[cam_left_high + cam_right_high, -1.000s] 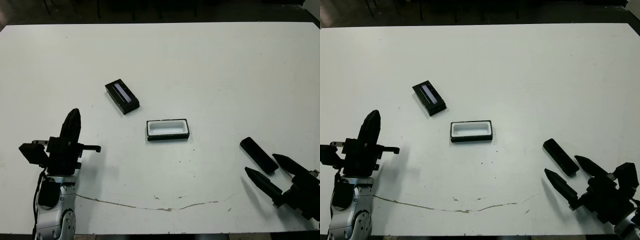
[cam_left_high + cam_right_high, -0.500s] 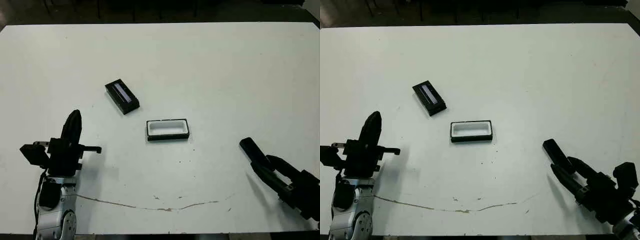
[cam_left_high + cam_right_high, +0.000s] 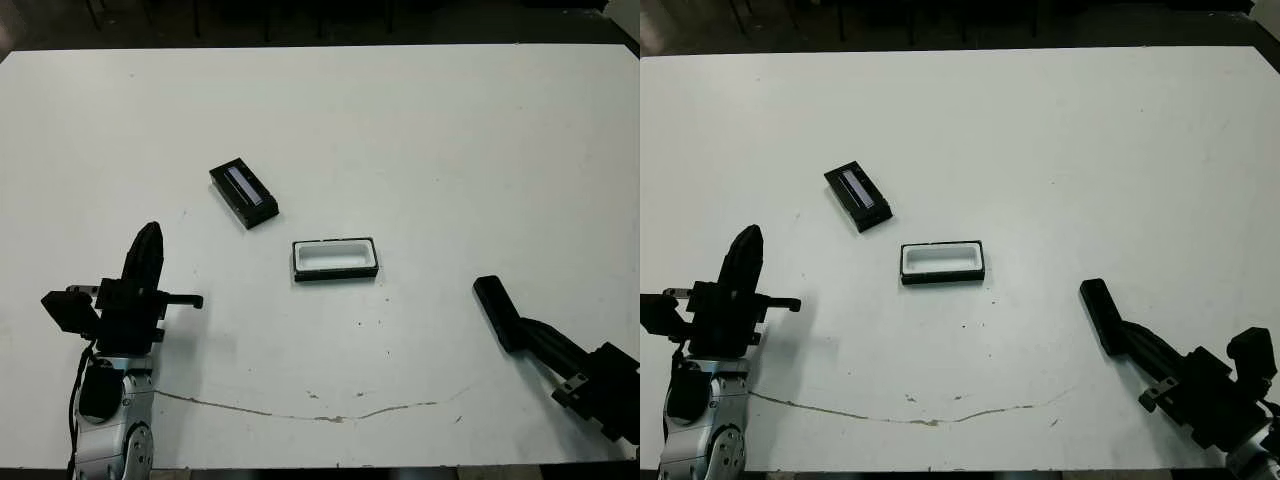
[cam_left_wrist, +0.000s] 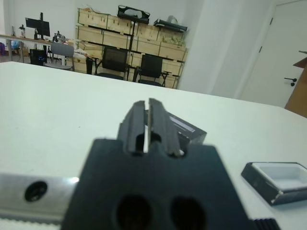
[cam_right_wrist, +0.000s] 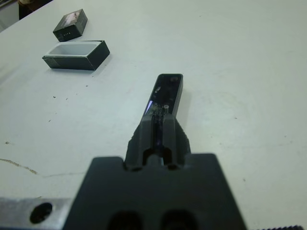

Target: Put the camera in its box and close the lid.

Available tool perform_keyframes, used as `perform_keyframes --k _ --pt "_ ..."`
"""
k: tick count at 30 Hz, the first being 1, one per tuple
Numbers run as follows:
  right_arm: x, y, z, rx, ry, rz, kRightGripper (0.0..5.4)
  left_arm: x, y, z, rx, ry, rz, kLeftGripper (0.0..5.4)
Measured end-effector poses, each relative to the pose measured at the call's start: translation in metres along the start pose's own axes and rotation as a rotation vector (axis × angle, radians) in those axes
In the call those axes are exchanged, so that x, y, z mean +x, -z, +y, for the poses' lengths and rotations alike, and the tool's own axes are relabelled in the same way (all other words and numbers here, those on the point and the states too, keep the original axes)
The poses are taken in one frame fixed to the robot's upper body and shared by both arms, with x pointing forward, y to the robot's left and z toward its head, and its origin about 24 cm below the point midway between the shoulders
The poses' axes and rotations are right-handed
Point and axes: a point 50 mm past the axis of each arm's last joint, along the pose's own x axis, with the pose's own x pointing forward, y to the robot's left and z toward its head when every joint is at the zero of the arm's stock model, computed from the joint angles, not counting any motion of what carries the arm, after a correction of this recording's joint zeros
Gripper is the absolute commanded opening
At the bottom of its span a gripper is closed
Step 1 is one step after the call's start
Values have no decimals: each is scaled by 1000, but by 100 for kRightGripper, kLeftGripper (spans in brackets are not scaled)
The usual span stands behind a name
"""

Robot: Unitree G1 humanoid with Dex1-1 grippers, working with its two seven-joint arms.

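Observation:
The camera (image 3: 496,308), a slim black bar, lies low over the white table at the front right. My right gripper (image 3: 522,328) is shut on its near end, and the rest sticks out past the fingertips (image 5: 152,125) toward the table's middle. The box (image 3: 336,259), a black tray with white lining, stands open at the centre with nothing in it. The lid (image 3: 244,193), a black block with a pale stripe, rests behind it to the left, apart from it. My left gripper (image 3: 146,256) hovers at the front left, shut on nothing, pointing toward the lid (image 4: 186,130).
A thin dark crack line (image 3: 320,416) runs along the table (image 3: 420,130) near its front edge. Beyond the table's far edge, the left wrist view shows chairs (image 4: 151,67) and shelving against a wall.
My right gripper, open beside the camera a second ago, shut on it. The camera turned and shifted slightly left. The left arm barely moved.

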Motion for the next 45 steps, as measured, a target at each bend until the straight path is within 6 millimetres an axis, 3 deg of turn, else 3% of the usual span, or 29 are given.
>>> perform_keyframes --k 15,23,26,29,35,45 --pt "1 -18 3 -48 67 -63 2 -2 1 -1 -14 -4 6 0" --pt "-4 -61 10 -98 157 -299 2 -2 2 -2 -18 0 8 0" --pt "-8 -79 22 -108 196 -376 2 -2 3 -2 -25 0 12 0" --pt "-9 -85 36 -100 254 -402 2 -2 3 -3 -31 1 18 0" --pt "-6 -77 66 -55 311 -330 73 -2 4 -3 -22 -1 22 0" --pt "7 -52 93 -15 282 -240 250 -3 5 -3 -28 1 24 0"
